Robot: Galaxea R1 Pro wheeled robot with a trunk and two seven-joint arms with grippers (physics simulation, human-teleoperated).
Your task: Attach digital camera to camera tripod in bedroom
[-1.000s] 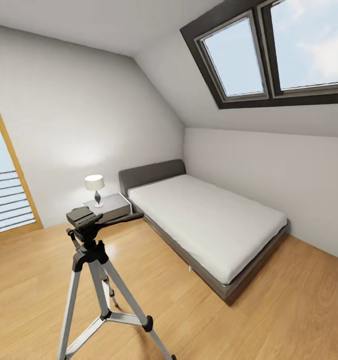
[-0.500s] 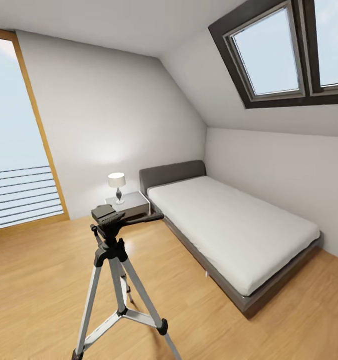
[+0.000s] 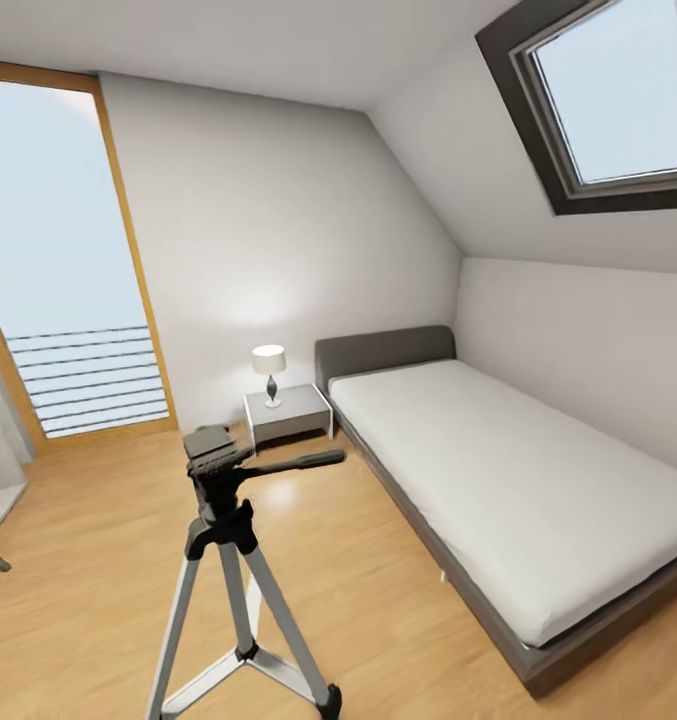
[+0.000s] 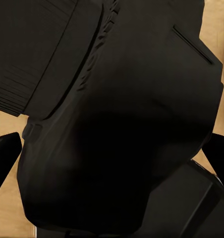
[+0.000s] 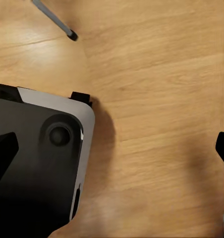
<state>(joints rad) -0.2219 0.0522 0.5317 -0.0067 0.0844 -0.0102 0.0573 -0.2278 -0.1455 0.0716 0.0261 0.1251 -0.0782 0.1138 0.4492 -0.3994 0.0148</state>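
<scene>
Bedroom [image 3: 278,250], camera tripod [image 3: 223,560] upright — bed [image 3: 518,480] beside

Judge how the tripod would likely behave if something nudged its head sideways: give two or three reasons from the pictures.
The tripod would probably tip fairly easily: it is tall, with thin silver legs. Its black head and long handle sit high, so the weight seems top-heavy. The smooth wood floor may let the feet slide.

tripod [image 3: 223,520] mid-floor, bed [image 3: 518,490] rt, floor [image 3: 88,560] open
</scene>
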